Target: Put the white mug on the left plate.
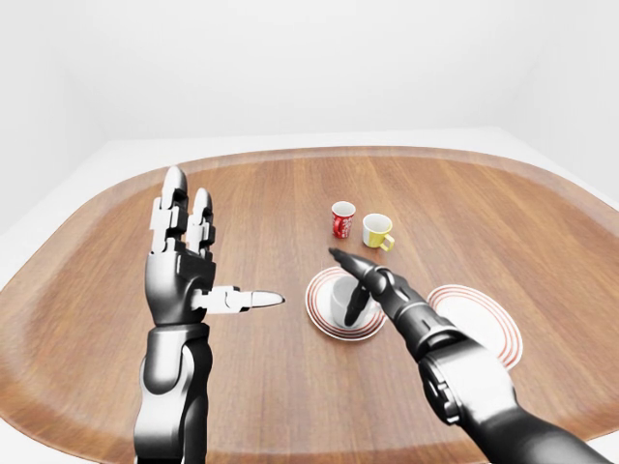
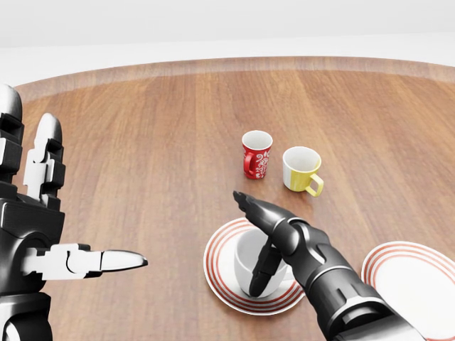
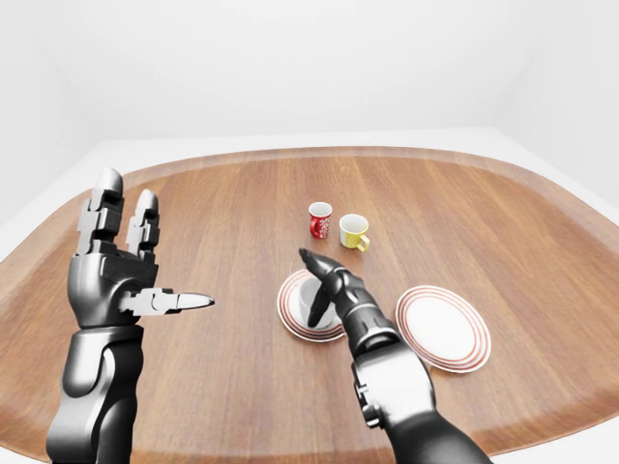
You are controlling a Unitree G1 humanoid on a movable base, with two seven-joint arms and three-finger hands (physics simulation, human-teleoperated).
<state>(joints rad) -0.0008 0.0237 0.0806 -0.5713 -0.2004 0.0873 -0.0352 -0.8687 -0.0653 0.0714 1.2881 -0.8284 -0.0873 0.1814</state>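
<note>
The white mug (image 2: 242, 267) stands upright on the left plate (image 2: 216, 273), a white plate with red rings, low in the head view. My right hand (image 2: 249, 241) is open over it: the fingers stretch flat above the mug's mouth, while the thumb hangs down against the mug's near side. My left hand (image 2: 82, 188) is held up at the left edge, open, with fingers upright, thumb pointing right and nothing in it.
A red patterned mug (image 2: 256, 155) and a yellow mug (image 2: 302, 170) stand side by side above the left plate. A second red-ringed plate (image 2: 412, 277) lies at the lower right. The round wooden table (image 2: 142, 142) has a raised rim.
</note>
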